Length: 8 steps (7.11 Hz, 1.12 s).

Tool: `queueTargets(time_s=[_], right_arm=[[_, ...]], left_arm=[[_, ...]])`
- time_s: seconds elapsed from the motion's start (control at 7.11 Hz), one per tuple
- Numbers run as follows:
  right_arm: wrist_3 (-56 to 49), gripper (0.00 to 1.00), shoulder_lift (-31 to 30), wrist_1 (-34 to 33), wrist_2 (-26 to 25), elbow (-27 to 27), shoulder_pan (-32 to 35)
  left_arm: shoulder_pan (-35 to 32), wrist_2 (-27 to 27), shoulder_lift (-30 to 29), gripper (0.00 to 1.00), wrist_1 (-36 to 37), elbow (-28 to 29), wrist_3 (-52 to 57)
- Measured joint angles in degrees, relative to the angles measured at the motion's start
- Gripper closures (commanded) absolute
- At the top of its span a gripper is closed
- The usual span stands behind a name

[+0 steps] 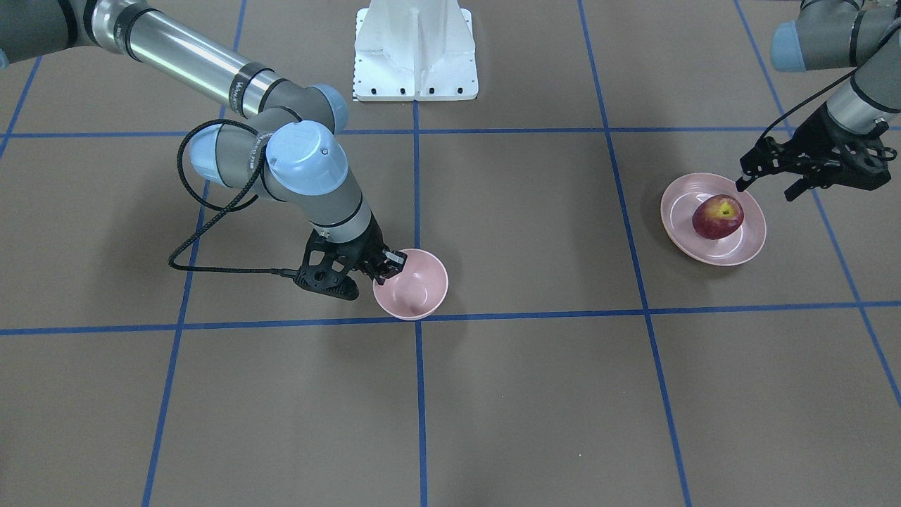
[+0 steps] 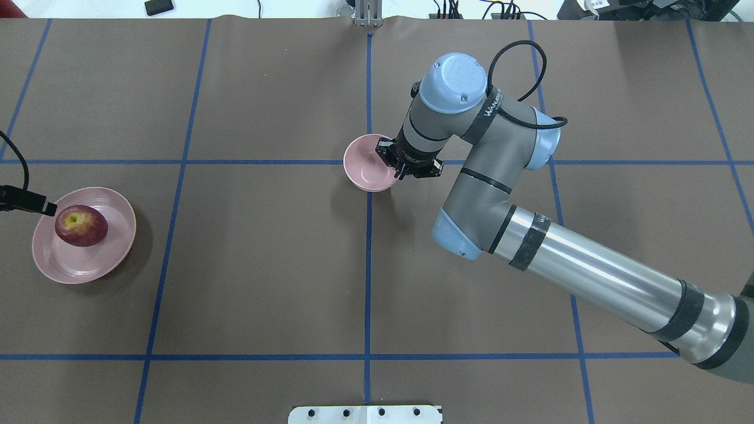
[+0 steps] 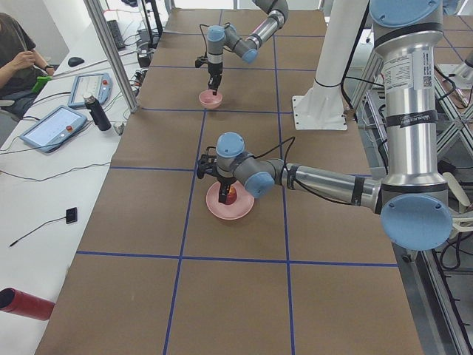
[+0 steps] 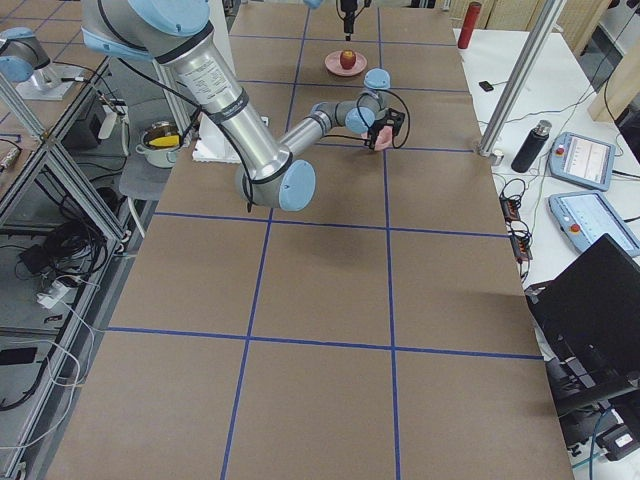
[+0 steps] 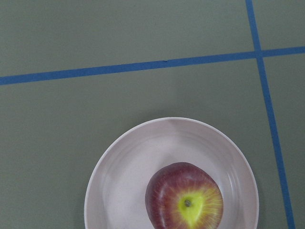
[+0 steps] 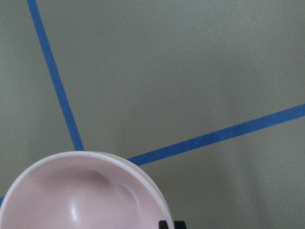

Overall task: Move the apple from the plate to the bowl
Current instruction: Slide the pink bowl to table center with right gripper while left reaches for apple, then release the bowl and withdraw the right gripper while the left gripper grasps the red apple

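The apple (image 1: 717, 216) is sitting on the plate (image 1: 679, 211), a little off its centre, out toward the robot's left end of the table (image 1: 528, 394), and nothing is touching it. It is showing a deep, dark red skin with faint paler streaks running down the sides, and it is resting stem-up, so the yellow-green patch around the small dark stem is facing straight toward the ceiling; in the left wrist view that patch is fanning out into the red like a little star. The plate under it is glossy pink, wide and shallow, with a pale ring catching the light inside. The left gripper (image 1: 765, 191) is hovering above the plate, clear of the fruit, with its two fingers spread wide apart and holding nothing. Well apart from all this, near the middle of the table where two blue tape lines are crossing, the bowl (image 1: 415, 289) is standing upright and empty, small, deep and glossy pink. The right gripper (image 1: 386, 266) is reaching down to the bowl's edge, and its jaws appear to be pinching the rim, one finger inside the wall and one outside. A white mount (image 1: 415, 49) is standing at the robot's side of the table.
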Motion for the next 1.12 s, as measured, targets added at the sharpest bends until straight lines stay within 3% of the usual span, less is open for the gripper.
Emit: queueTargets(time_s=[0.28,0.42,0.56,0.84,1.12], right_arm=[[0.53,0.95,0.37,0.06,-0.42,-0.85,-0.45],[0.58,0.25,0.43,0.08,-0.52,-1.01,-0.50],[0.61,0.00,0.48,0.17,-0.54,-1.06,-0.49],[1.12,0.00,0.40,1.28,-0.41,-0.46,-0.30],[1.28,0.00,-1.10,1.18,3.71,3.31,2.47]], left_arm=[[1.44,0.28,-0.09,0.02,-0.01,-0.16,-0.84],[2.55,0.84,-0.19,0.02,-0.01,-0.16,-1.45],[3.73,1.96,-0.47,0.02,0.00,-0.04,-2.31],[6.33,4.49,-1.54,0.02,0.10,0.85,-3.03],[8.04,6.57,-3.39,0.02,0.10,3.00,-3.92]])
